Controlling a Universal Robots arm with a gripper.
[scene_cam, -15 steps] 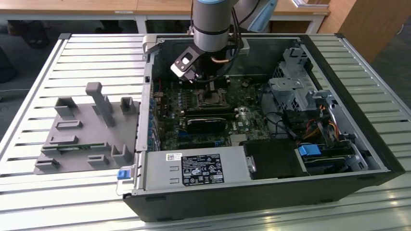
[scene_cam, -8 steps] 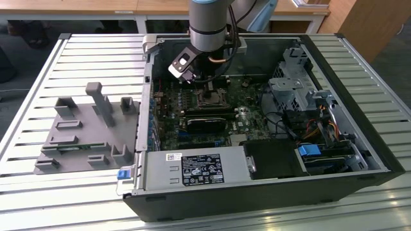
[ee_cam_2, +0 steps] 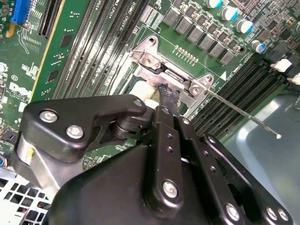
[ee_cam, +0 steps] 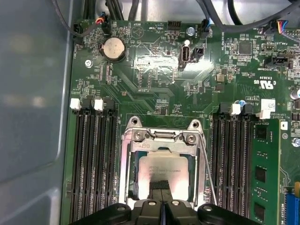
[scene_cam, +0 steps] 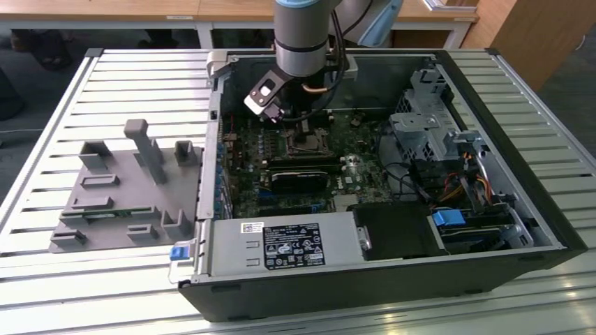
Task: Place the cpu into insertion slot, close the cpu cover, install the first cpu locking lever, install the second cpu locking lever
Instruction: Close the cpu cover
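The cpu (ee_cam: 161, 164) lies flat in the insertion slot (scene_cam: 303, 144), its pale metal top showing through the cut-out of the cpu cover (ee_cam: 161, 137). The cover looks lowered around it, with its hinge end (ee_cam_2: 154, 61) bolted to the green board. My gripper (ee_cam: 160, 184) is shut, and its joined black tips (ee_cam_2: 167, 96) rest over the near part of the chip with nothing between them. One thin wire locking lever (ee_cam_2: 243, 115) sticks out free past the socket corner and runs along the socket's side (ee_cam: 208, 168). In the exterior view the gripper (scene_cam: 296, 124) hangs just above the socket.
Long black memory slots (ee_cam: 93, 159) flank the socket, with a green memory stick (ee_cam: 262, 173) further out. The grey case wall (ee_cam: 33, 117) is close by. A labelled power supply (scene_cam: 284, 244), a drive cage (scene_cam: 428, 125) and a grey fixture (scene_cam: 121, 188) also show.
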